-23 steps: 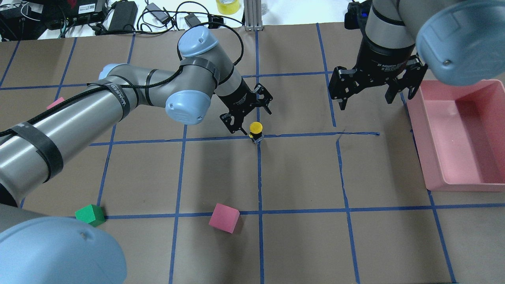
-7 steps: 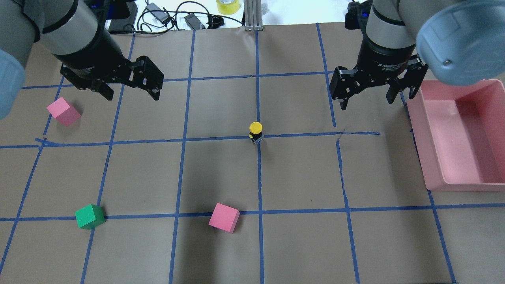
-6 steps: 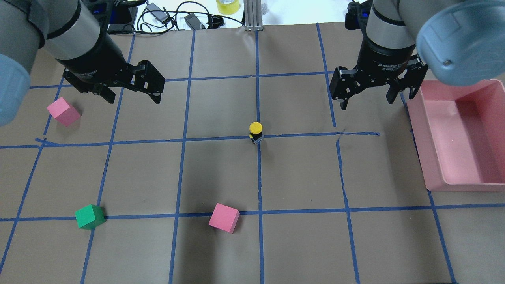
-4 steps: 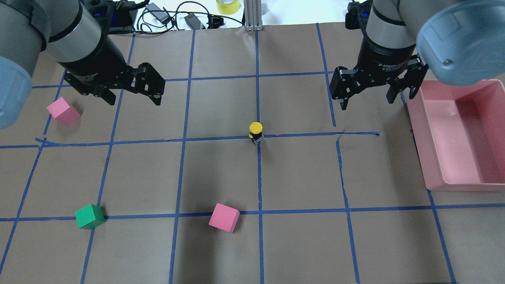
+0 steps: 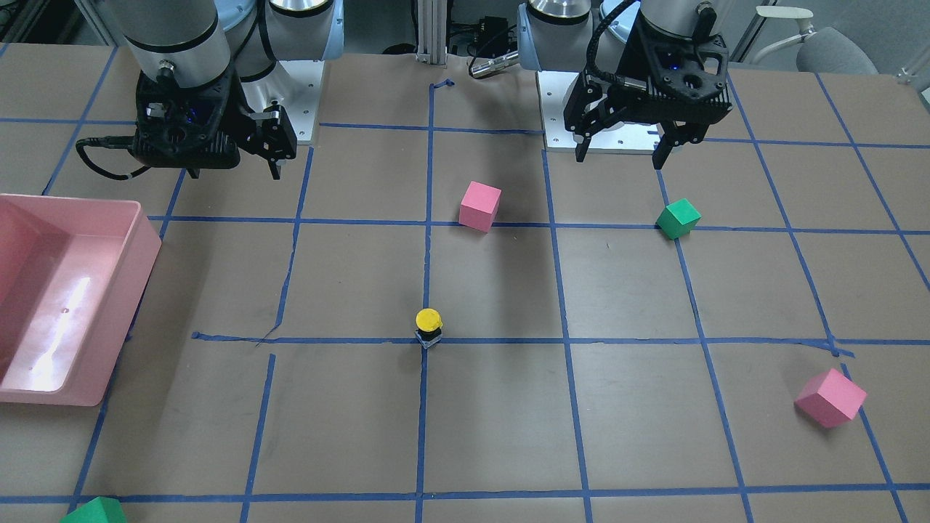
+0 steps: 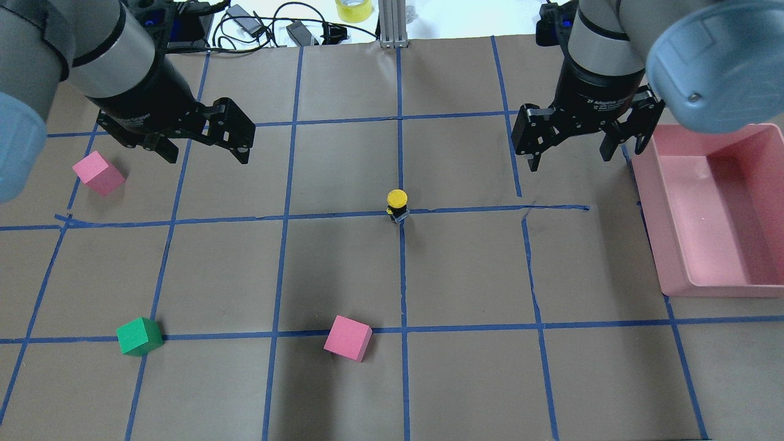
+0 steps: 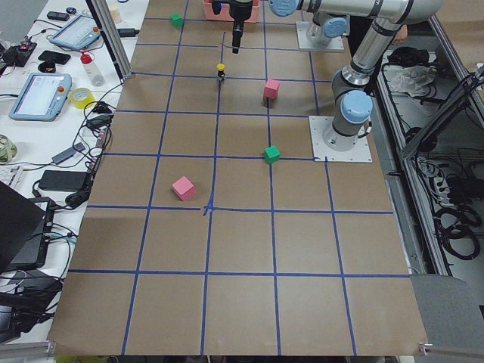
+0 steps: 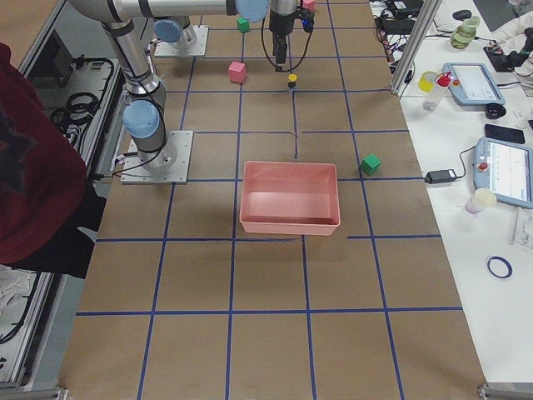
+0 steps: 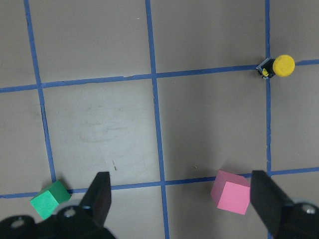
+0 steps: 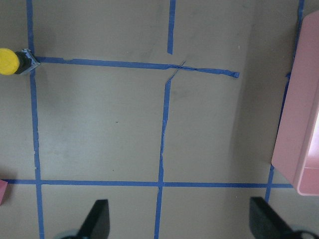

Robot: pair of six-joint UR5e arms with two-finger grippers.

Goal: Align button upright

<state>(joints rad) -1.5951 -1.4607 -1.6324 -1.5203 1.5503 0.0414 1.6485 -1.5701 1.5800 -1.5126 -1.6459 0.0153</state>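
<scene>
Small yellow-capped, black-bodied push-button (image 6: 397, 205) stands upright, long axis vertical, cap up, on a blue tape line (image 6: 343, 214) crossing mid-worktop (image 6: 465, 269). Left pincer (image 6: 205, 153) and right pincer (image 6: 569, 160) hang raised, pointing down, both spread wide and empty.

Matt brown paper, faintly scuffed, covers the worktop (image 6: 465, 269), gridded with blue tape (image 5: 494, 339) that is wrinkled and torn in places. The pink bin (image 5: 149, 254) is glossy moulded plastic, its floor catching glare. The pink cubes (image 5: 480, 205) and green cubes (image 5: 678, 219) look matt. The button (image 5: 429, 326) has a smooth yellow plastic cap. The arms (image 6: 116, 46) are satin grey with shiny blue joint caps (image 6: 710, 67); the left gripper (image 6: 206, 158) and right gripper (image 6: 569, 160) are matt black.
</scene>
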